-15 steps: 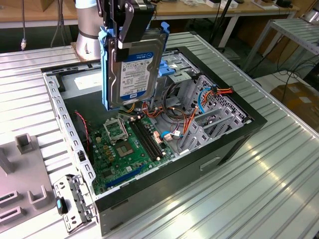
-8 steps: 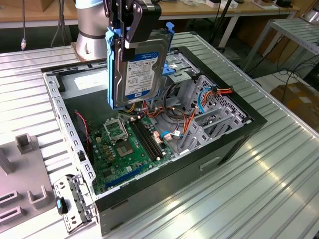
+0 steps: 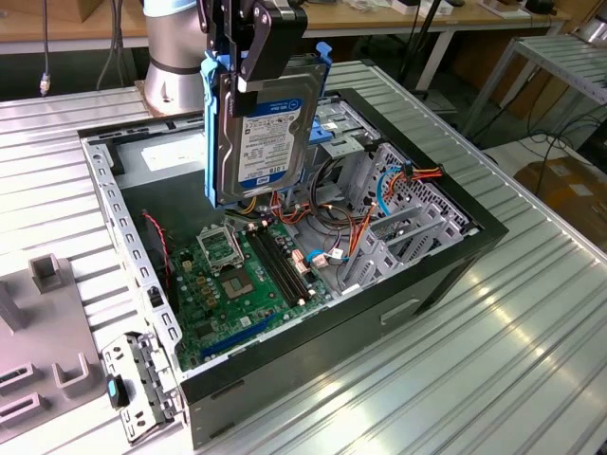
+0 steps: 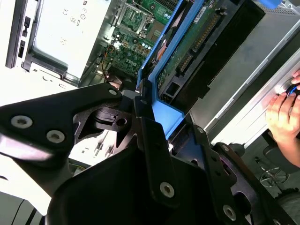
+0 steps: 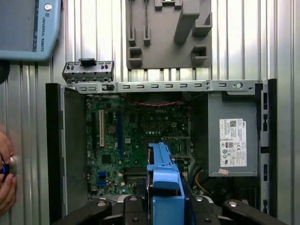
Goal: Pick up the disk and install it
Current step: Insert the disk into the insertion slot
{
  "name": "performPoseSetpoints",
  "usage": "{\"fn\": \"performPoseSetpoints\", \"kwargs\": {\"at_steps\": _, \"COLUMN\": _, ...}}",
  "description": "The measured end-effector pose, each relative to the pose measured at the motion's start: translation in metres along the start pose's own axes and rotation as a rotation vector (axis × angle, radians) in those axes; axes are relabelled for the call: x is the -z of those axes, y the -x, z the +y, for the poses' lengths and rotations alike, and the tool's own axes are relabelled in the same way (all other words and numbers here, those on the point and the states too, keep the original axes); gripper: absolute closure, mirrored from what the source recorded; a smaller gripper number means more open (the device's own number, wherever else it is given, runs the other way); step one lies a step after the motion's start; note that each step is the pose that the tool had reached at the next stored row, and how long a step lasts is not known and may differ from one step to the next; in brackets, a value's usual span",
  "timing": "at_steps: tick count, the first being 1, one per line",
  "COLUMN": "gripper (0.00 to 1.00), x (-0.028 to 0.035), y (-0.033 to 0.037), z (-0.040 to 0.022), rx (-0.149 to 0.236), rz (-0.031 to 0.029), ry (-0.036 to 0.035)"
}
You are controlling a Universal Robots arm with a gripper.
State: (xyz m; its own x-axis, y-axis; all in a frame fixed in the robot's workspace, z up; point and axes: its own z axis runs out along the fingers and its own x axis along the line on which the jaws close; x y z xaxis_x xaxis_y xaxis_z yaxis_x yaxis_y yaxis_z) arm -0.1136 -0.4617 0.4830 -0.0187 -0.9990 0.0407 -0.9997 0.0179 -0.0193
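Hand (image 3: pixel 254 68) grips one disk (image 3: pixel 267 133) above open case (image 3: pixel 313 379)

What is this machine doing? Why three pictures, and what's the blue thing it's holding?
It is a robot arm with a grabbing tool at its end. One picture comes from a camera off the arm; the other two from cameras riding on the arm. The tool is shut on the disk, a computer's storage part with blue plastic edges, held upright above an open computer case. Inside are a green circuit board and a grey power box. The case lies on a ribbed metal table, beside a grey parts holder. A person's hand is near the case's side.
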Motion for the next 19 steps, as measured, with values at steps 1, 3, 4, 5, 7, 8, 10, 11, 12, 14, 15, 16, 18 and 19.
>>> {"fn": "performPoseSetpoints", "kwargs": {"at_steps": 1, "gripper": 0.63, "x": 0.0000, "y": 0.0000, "z": 0.0000, "rx": 0.000, "rz": 0.0000, "ry": 0.0000}}
{"fn": "performPoseSetpoints", "kwargs": {"at_steps": 3, "gripper": 0.63, "x": 0.0000, "y": 0.0000, "z": 0.0000, "rx": 0.000, "rz": 0.0000, "ry": 0.0000}}
{"fn": "performPoseSetpoints", "kwargs": {"at_steps": 4, "gripper": 0.63, "x": 0.0000, "y": 0.0000, "z": 0.0000, "rx": 0.000, "rz": 0.0000, "ry": 0.0000}}
{"fn": "performPoseSetpoints", "kwargs": {"at_steps": 5, "gripper": 0.63, "x": 0.0000, "y": 0.0000, "z": -0.0002, "rx": 0.000, "rz": 0.0000, "ry": 0.0000}}
{"fn": "performPoseSetpoints", "kwargs": {"at_steps": 7, "gripper": 0.63, "x": -0.0004, "y": 0.0001, "z": -0.0022, "rx": 0.000, "rz": 0.0001, "ry": 0.0000}}
{"fn": "performPoseSetpoints", "kwargs": {"at_steps": 8, "gripper": 0.63, "x": -0.0008, "y": 0.0000, "z": -0.0035, "rx": 0.000, "rz": 0.0001, "ry": 0.0000}}
{"fn": "performPoseSetpoints", "kwargs": {"at_steps": 10, "gripper": 0.63, "x": -0.0017, "y": -0.0007, "z": -0.0052, "rx": 0.000, "rz": 0.0002, "ry": 0.0001}}
{"fn": "performPoseSetpoints", "kwargs": {"at_steps": 11, "gripper": 0.63, "x": -0.0022, "y": -0.0013, "z": -0.0055, "rx": 0.000, "rz": 0.0002, "ry": 0.0001}}
{"fn": "performPoseSetpoints", "kwargs": {"at_steps": 12, "gripper": 0.63, "x": -0.0026, "y": -0.0021, "z": -0.0056, "rx": 0.000, "rz": 0.0000, "ry": -0.0001}}
{"fn": "performPoseSetpoints", "kwargs": {"at_steps": 14, "gripper": 0.63, "x": -0.0032, "y": -0.0053, "z": -0.0056, "rx": 0.000, "rz": 0.0001, "ry": -0.0011}}
{"fn": "performPoseSetpoints", "kwargs": {"at_steps": 15, "gripper": 0.63, "x": -0.0039, "y": -0.0086, "z": -0.0057, "rx": 0.000, "rz": 0.0001, "ry": -0.0020}}
{"fn": "performPoseSetpoints", "kwargs": {"at_steps": 16, "gripper": 0.63, "x": -0.0043, "y": -0.0109, "z": -0.0057, "rx": 0.000, "rz": 0.0000, "ry": -0.0025}}
{"fn": "performPoseSetpoints", "kwargs": {"at_steps": 18, "gripper": 0.63, "x": -0.0057, "y": -0.0197, "z": -0.0059, "rx": 0.000, "rz": 0.0001, "ry": -0.0027}}
{"fn": "performPoseSetpoints", "kwargs": {"at_steps": 19, "gripper": 0.63, "x": -0.0065, "y": -0.0231, "z": -0.0061, "rx": 0.000, "rz": 0.0000, "ry": -0.0028}}
